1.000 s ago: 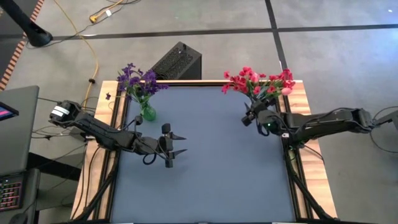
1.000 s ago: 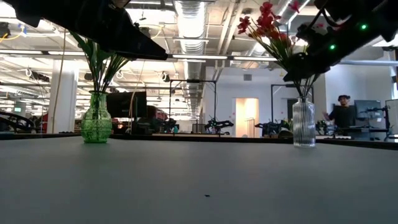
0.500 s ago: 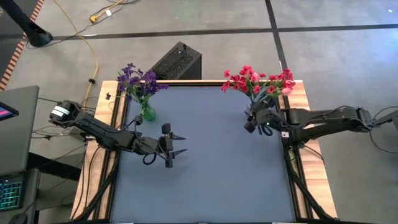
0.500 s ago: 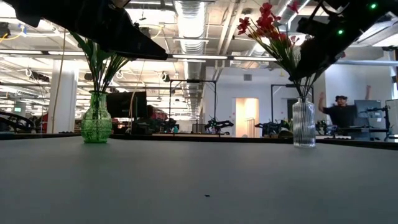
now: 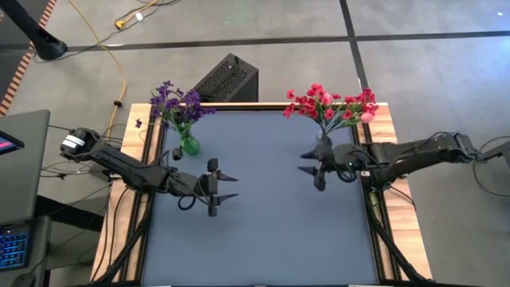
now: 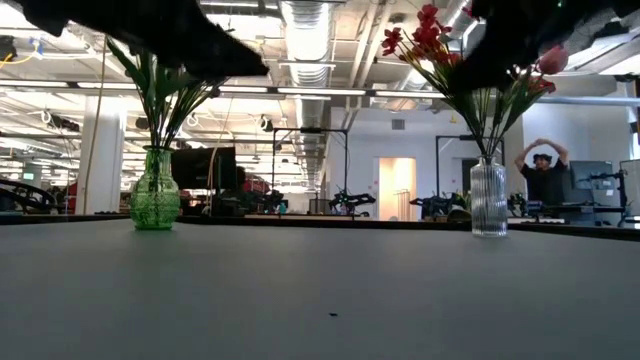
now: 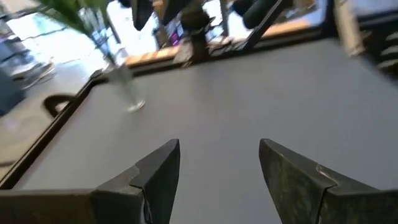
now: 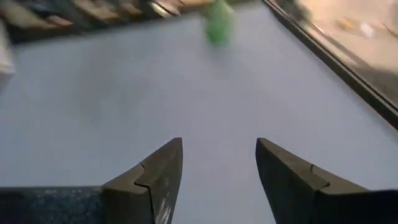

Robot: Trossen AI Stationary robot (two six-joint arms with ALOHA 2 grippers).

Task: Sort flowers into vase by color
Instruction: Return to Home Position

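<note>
Nearby, beyond the right tool (image 5: 304,163) (fingers (image 8: 155,177) apart), the red flowers (image 5: 327,104).

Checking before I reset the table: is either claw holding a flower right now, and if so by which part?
Nothing is held. The left claw and the right claw are both open and empty above the table.

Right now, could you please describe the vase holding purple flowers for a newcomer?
On the blue-grey table, look near the far left corner. The green glass vase there holds purple flowers; the other vase is clear, with red and pink blooms.
</note>
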